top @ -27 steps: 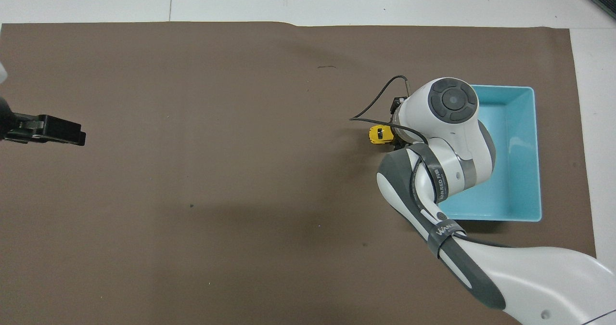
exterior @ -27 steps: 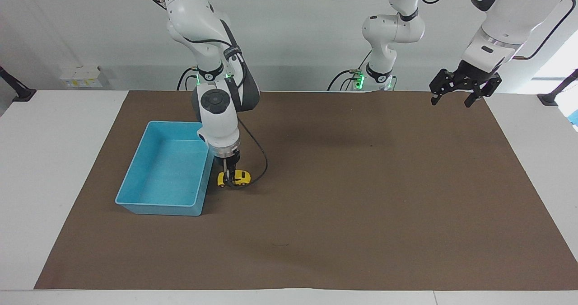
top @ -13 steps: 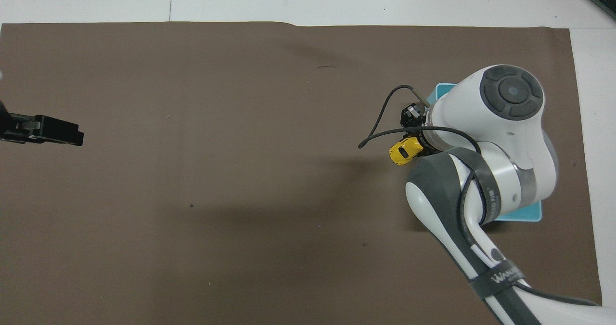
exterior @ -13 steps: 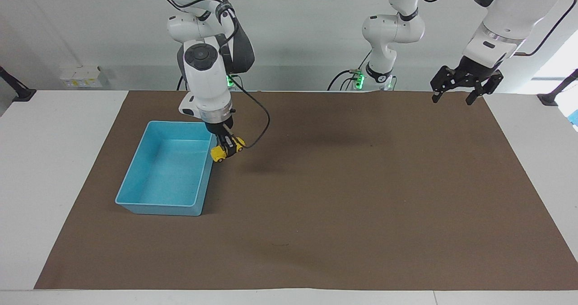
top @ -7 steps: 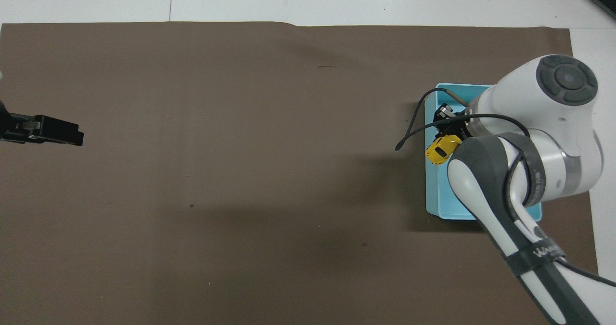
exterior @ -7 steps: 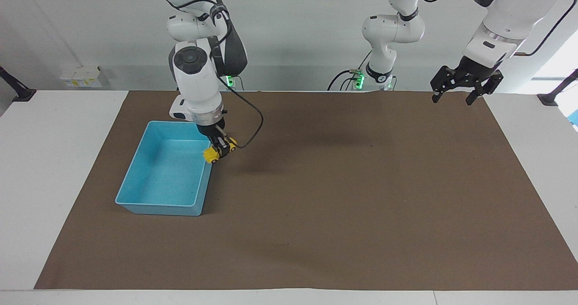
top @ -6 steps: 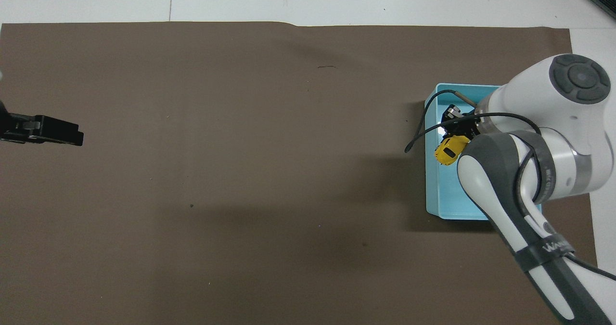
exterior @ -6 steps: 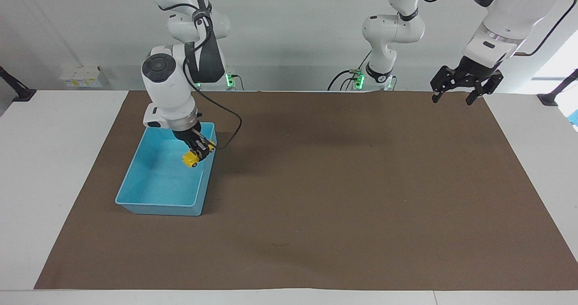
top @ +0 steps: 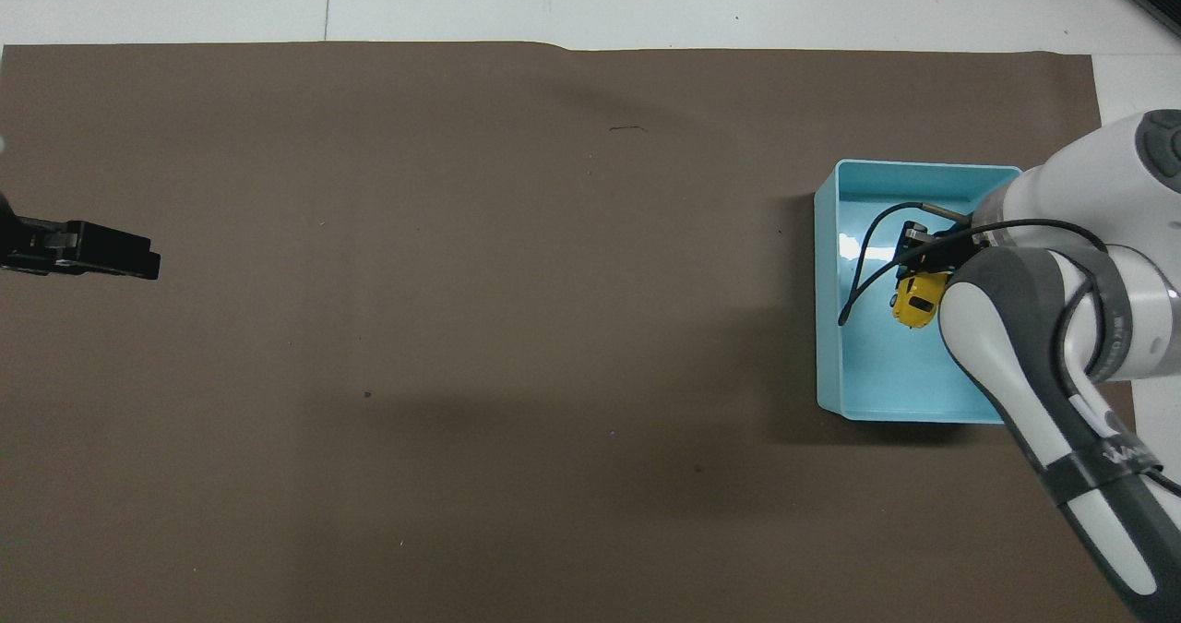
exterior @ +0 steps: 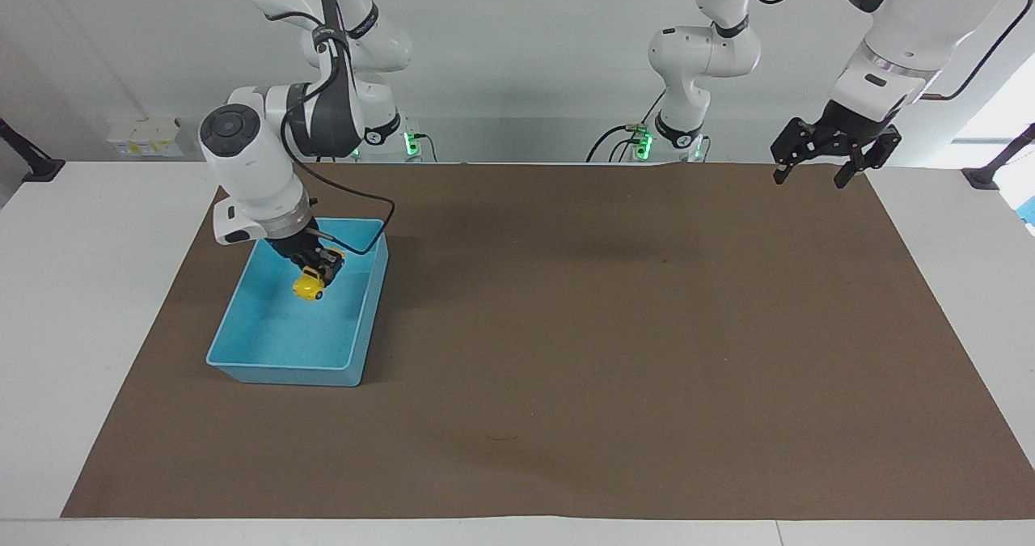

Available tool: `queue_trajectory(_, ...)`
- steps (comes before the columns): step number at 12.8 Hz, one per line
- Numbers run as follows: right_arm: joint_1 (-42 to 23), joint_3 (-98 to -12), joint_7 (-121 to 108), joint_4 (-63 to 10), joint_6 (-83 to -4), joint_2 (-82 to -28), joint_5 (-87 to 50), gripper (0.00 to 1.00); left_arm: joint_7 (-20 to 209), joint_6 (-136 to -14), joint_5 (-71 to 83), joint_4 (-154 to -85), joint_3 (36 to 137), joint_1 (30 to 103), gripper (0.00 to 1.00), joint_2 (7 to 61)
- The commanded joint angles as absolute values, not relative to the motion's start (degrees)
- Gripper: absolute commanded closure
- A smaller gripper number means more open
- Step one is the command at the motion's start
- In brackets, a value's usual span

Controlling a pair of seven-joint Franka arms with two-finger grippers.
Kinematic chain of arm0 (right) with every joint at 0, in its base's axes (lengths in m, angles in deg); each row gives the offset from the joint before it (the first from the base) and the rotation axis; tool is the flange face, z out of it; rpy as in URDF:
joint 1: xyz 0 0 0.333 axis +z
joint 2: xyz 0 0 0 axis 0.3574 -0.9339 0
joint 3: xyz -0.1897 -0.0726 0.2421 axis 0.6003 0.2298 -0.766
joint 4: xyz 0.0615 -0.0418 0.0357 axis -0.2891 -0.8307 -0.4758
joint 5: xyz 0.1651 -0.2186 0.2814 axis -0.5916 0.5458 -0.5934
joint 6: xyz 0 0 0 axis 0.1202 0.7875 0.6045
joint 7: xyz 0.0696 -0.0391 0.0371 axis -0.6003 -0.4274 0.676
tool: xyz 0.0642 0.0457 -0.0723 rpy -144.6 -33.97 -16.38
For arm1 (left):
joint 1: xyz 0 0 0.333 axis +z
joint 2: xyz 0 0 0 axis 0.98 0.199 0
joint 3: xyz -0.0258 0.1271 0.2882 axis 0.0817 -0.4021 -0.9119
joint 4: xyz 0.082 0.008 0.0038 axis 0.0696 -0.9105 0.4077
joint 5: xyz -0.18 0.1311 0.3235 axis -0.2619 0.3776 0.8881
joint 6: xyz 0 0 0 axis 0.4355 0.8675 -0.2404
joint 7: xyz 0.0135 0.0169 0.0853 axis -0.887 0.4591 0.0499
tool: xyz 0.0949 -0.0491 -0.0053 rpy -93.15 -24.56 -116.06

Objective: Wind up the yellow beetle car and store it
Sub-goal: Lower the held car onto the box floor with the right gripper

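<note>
Over 1 blue bin [exterior: 368,319], right gripper [exterior: 317,273] grips 1 yellow beetle car [exterior: 308,285]; left gripper [exterior: 821,172] open.

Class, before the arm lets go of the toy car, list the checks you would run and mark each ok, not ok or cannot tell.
1. Right gripper shut on the yellow beetle car: ok.
2. Car over the inside of the blue bin, not over its rim: ok.
3. Car low enough for a gentle drop: cannot tell.
4. Bin floor free of other items: ok.
5. Left gripper open, waiting over the left arm's end of the brown mat, away from the bin: ok.
</note>
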State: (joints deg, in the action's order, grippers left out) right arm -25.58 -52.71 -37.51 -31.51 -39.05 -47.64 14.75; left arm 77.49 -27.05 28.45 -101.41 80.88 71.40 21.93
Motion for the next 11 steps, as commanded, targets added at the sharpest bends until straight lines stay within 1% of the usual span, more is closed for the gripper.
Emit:
queue_trajectory(1,-28.41,-53.19,-26.94,-35.39,-40.29,-44.76,13.76,1.00,76.79,-26.75,28.76,-101.58,81.14,71.93,0.00,21.32)
queue_trajectory(3,-29.29,-53.19,-23.23,-38.99,-43.62,-43.09,13.94,1.00,76.79,-26.75,28.76,-101.58,81.14,71.93,0.00,21.32)
queue_trajectory(5,-29.29,-53.19,-21.20,-44.78,-50.29,-40.45,14.03,1.00,76.79,-26.75,28.76,-101.58,81.14,71.93,0.00,21.32)
queue_trajectory(6,-29.29,-53.19,-21.19,-46.64,-52.41,-40.01,14.03,1.00,76.79,-26.75,28.76,-101.50,81.14,71.93,0.00,21.32)
queue_trajectory(9,-29.21,-53.19,-21.02,-50.77,-59.70,-40.88,14.20,1.00,76.79,-26.75,28.76,-101.58,81.14,71.93,0.00,21.32)
queue_trajectory(11,-29.03,-53.19,-21.02,-51.49,-62.35,-42.45,14.38,1.00,76.79,-26.75,28.76,-101.58,81.14,72.02,0.00,21.32)
